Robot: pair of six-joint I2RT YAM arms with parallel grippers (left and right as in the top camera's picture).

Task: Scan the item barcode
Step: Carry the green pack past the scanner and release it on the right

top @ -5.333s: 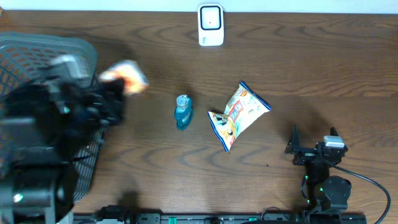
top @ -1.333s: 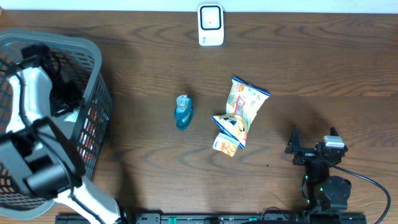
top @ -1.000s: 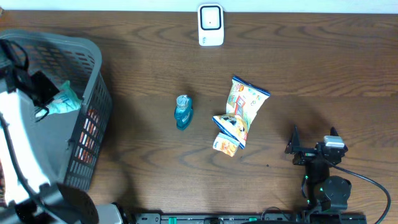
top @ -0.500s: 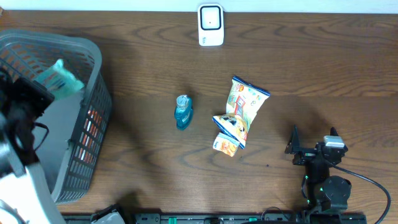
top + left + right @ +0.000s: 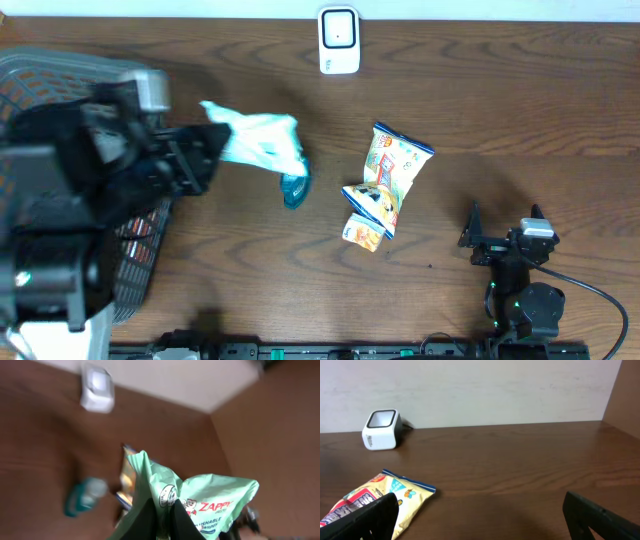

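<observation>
Green snack bag [image 5: 255,140] left the basket [image 5: 50,68], now above the blue bottle [image 5: 294,188], pinched in the clenched left claw [image 5: 205,152]. Right claw [image 5: 505,222] sits released, well right of the bottle.

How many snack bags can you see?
3. A green bag hangs from the left gripper, a yellow bag lies mid-table, and a small orange-and-white bag lies at its lower end. The basket may hide more.
</observation>
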